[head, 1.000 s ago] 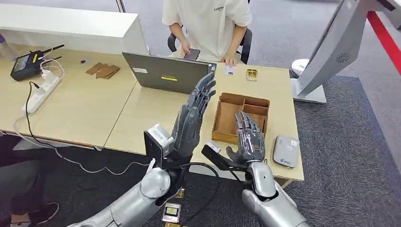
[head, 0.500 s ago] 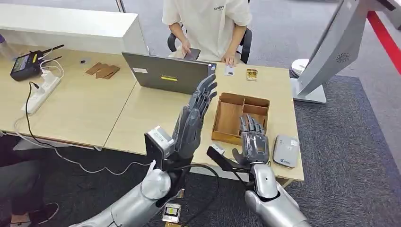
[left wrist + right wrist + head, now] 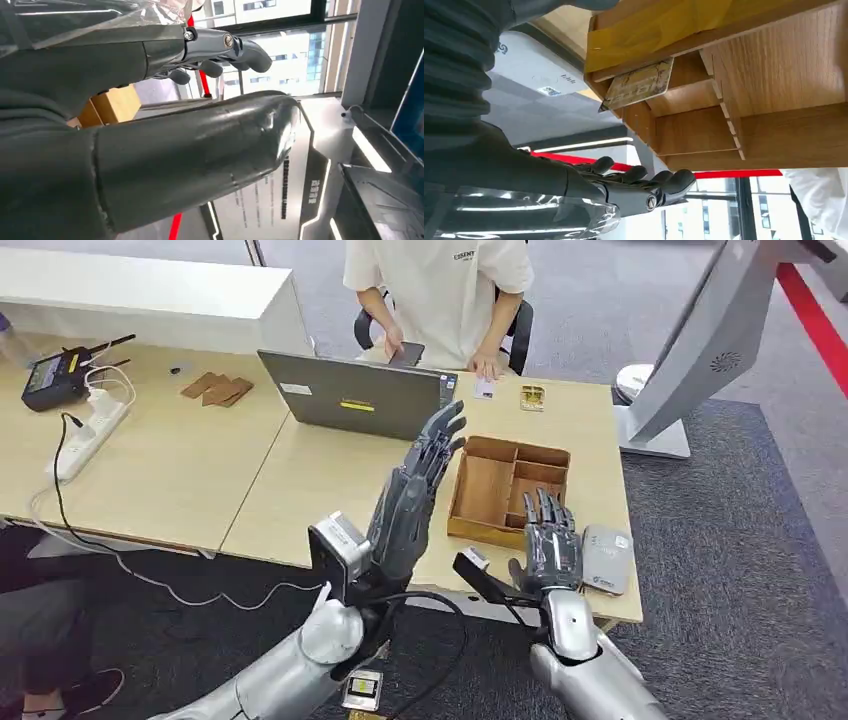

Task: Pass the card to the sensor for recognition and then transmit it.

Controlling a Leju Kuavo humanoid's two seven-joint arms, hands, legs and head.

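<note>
Right hand (image 3: 547, 545), fingers (image 3: 644, 181) spread and empty, hovers beside the wooden tray (image 3: 505, 490); left hand (image 3: 415, 490) likewise. Card (image 3: 639, 84) leans inside the tray near the reader (image 3: 604, 560). Risk: fingers catching the divider wall and fumbling the card.

Two silver arms with rounded metallic shells. Left hand (image 3: 410, 502) dark grey, long segmented fingers; right hand (image 3: 551, 546) same grey, shorter look. Boxy grey-white camera module (image 3: 338, 552) at left wrist, black bracket with small white block (image 3: 478, 570) at right wrist. Black cables (image 3: 425, 625) loop below. Thick grey thumb (image 3: 190, 155), silver screw (image 3: 228, 40).
</note>
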